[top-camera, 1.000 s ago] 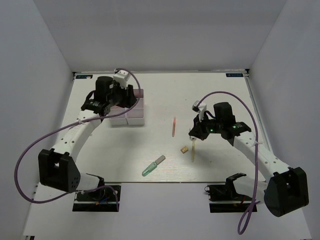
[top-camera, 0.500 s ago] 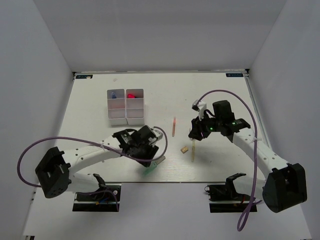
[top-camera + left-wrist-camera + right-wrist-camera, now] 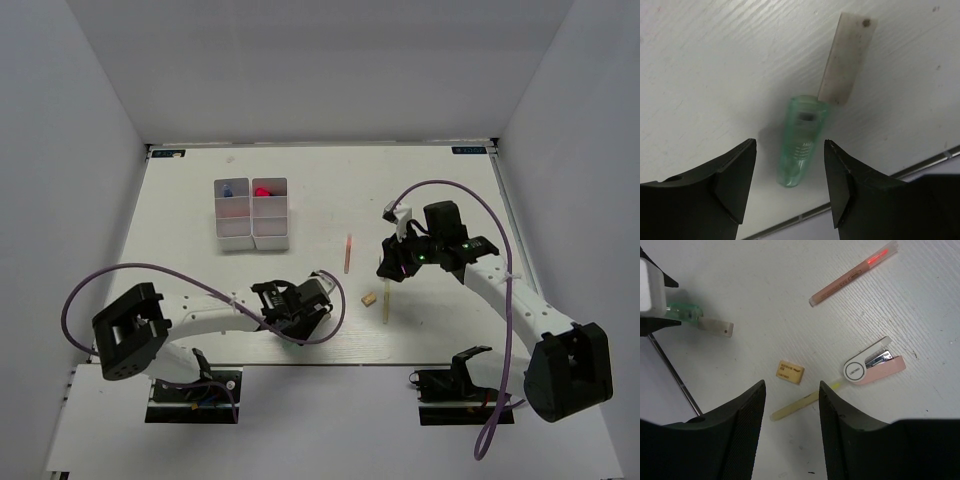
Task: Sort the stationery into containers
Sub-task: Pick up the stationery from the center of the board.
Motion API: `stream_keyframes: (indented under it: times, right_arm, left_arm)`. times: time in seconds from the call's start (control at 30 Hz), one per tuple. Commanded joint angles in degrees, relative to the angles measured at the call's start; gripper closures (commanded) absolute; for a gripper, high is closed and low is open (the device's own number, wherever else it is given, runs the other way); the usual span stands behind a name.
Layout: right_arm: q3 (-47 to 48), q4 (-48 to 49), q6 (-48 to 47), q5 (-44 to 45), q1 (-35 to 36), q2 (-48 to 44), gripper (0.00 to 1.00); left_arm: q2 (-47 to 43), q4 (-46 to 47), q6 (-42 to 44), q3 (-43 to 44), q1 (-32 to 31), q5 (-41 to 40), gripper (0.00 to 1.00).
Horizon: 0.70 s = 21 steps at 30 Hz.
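Note:
A pale green marker (image 3: 802, 145) with a separate grey block at its end lies near the table's front edge. My left gripper (image 3: 789, 150) is open, one finger on each side of the marker without touching it; from above the gripper (image 3: 300, 318) covers it. My right gripper (image 3: 791, 387) hangs open over a tan eraser (image 3: 790, 372) and a pale wooden pencil (image 3: 800, 405). A small pink and white stapler (image 3: 872, 364) and an orange pencil (image 3: 855, 274) lie beyond. Two white containers (image 3: 252, 228) stand at the back left, with a blue item (image 3: 228, 187) and a red one (image 3: 262, 190) inside.
The table's front edge (image 3: 890, 175) runs just in front of the green marker. From above, the eraser (image 3: 369, 298), wooden pencil (image 3: 385, 306) and orange pencil (image 3: 347, 253) lie mid-table between both arms. White walls close in the table on three sides.
My left arm has swung from over the containers down to the green marker near the front edge. The right arm has hardly shifted.

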Motion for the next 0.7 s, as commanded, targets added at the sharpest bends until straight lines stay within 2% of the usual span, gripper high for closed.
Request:
stream_keyframes:
  times: [0.0, 0.27, 0.47, 0.67]
  right_arm:
    - [2.32, -0.73, -0.68, 0.34, -0.31, 0.28, 0.5]
    - [2.41, -0.91, -0.68, 0.51, -0.23, 0.28, 0.5]
    - [2.67, -0.82, -0.59, 0.51, -0.4, 0.11, 0.5]
    - [2.59, -1.0, -0.41, 0.16, -0.49, -0.07, 0.5]
  left_arm:
    - [1.88, 6.83, 0.15, 0.15, 0.15, -0.55, 0.33]
    - [5.92, 8.68, 0.68, 1.56, 0.59, 3.41, 0.39]
    - [6.72, 7.81, -0.81, -0.1, 1.38, 4.11, 0.54]
    - [5.58, 6.13, -0.81, -2.39, 2.61, 4.55, 0.55]
